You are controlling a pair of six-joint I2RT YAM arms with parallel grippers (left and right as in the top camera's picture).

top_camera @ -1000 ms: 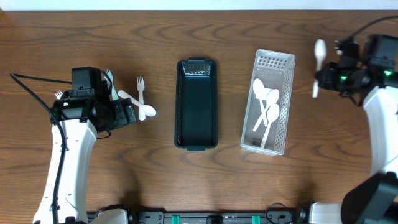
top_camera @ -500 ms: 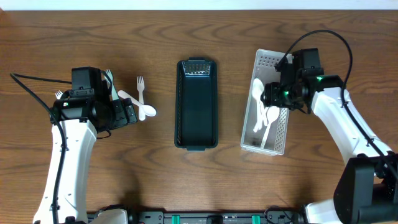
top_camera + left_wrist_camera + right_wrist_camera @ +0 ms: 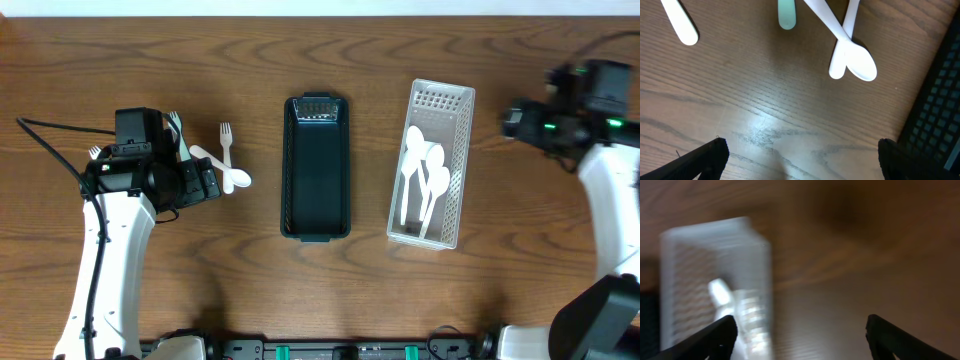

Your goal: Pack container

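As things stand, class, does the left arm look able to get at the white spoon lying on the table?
Probably yes: the left gripper hangs open just beside the white spoon, nothing between them, though a fork crosses it.

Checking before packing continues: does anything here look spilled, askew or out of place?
Nothing is spilled or damaged. Four spoons lie lengthwise inside the white basket. The dark basket is empty. Left of it, cutlery lies jumbled on the table, a loose spoon crossing a fork.
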